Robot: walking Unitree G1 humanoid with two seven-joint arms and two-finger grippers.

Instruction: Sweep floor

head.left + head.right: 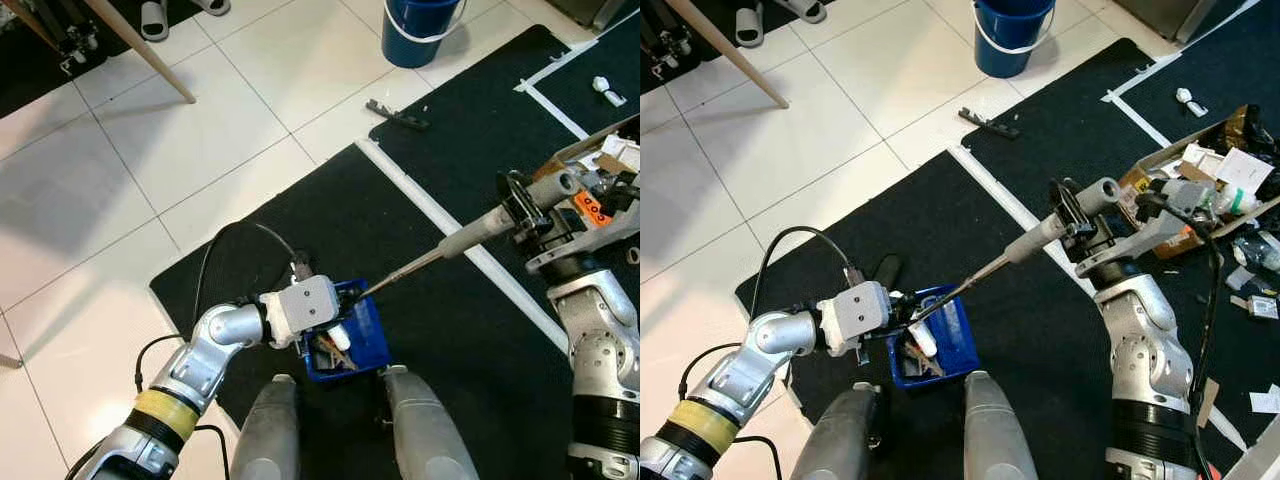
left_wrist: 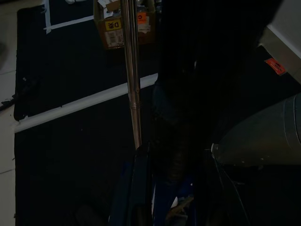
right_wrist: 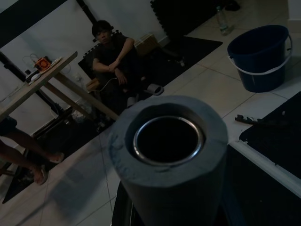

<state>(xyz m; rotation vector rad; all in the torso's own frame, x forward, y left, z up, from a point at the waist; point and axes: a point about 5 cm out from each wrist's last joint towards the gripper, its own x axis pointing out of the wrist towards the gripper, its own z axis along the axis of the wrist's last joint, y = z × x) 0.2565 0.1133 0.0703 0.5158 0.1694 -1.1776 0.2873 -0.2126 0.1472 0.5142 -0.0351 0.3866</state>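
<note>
The right gripper [image 1: 1077,222] is clamped around the grey foam grip of a broom handle [image 1: 1040,236], its fingers pressed against the sleeve near the open upper end. In the right wrist view that hollow grey end [image 3: 168,141] faces the camera. From this gripper the thin metal shaft [image 1: 400,272] slants down and toward the robot's left, reaching a blue dustpan [image 1: 950,345] on the black floor mat [image 1: 940,210], where small bits of debris lie inside.

The left gripper [image 1: 335,335] sits right at the dustpan, just beside the shaft's lower end; I cannot tell whether its fingers are spread or pinching anything, since the wrist housing hides them and the left wrist view is very dark.

Beyond the right gripper, on its outer side, stands a cardboard box [image 1: 1185,190] of rubbish with an orange sticker; the left wrist view shows a yellow label on it reading "D" with another unclear mark. Far ahead of both grippers stands a blue bucket [image 1: 420,30]. A seated person [image 3: 115,61] shows in the right wrist view.
</note>
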